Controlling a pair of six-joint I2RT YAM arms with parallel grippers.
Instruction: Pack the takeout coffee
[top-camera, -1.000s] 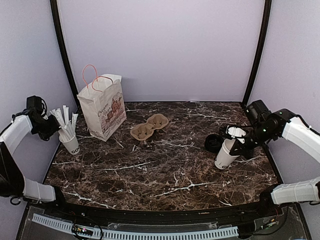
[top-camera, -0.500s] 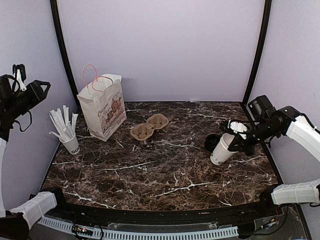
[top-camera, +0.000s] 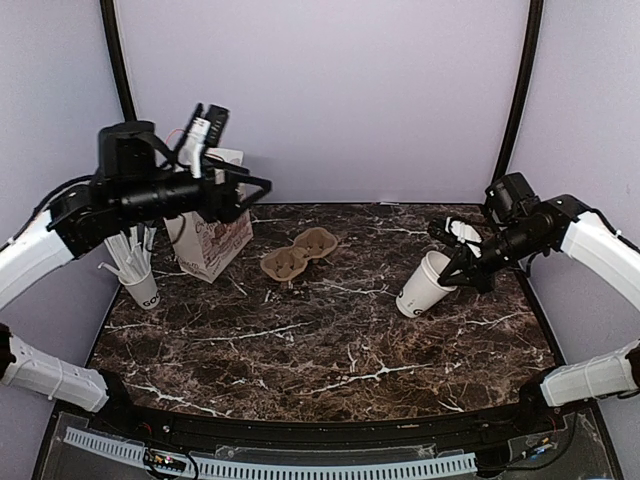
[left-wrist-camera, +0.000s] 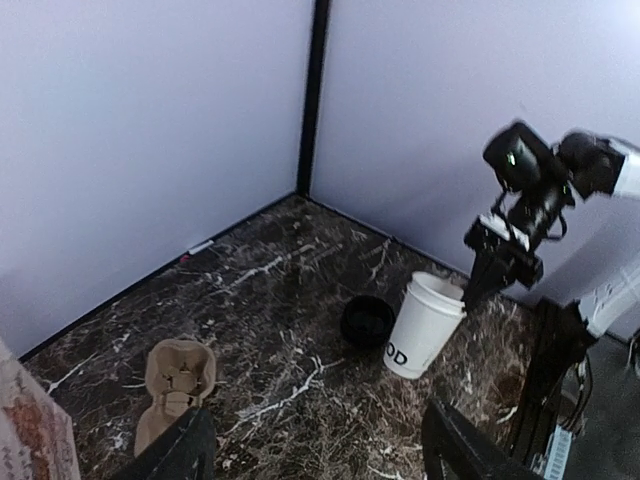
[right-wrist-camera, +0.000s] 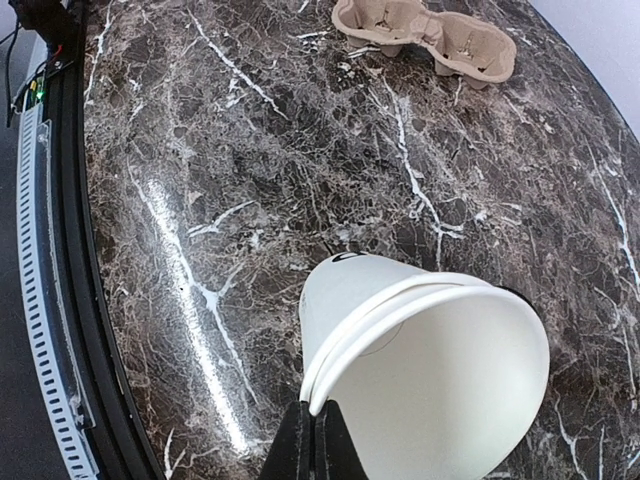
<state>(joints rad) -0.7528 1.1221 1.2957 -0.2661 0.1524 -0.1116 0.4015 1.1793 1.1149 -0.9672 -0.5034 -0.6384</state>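
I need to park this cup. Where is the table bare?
Bare: the near half of the table, from the cup carrier to the front edge. Crowded: far left, with paper bag, straw cup and the left gripper raised there; the black lid lies by the tilted cup.

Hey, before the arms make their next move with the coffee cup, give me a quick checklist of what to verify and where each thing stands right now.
1. Grip of the right gripper on the cup: shut on its rim, ok.
2. Cup upright: it is tilted, not ok.
3. The lid on the cup: it lies on the table beside the cup, not ok.
4. The left gripper free to help: open and empty, ok.
5. The paper bag standing: upright, ok.
6. Bag mouth open wide enough: mostly hidden, cannot tell.
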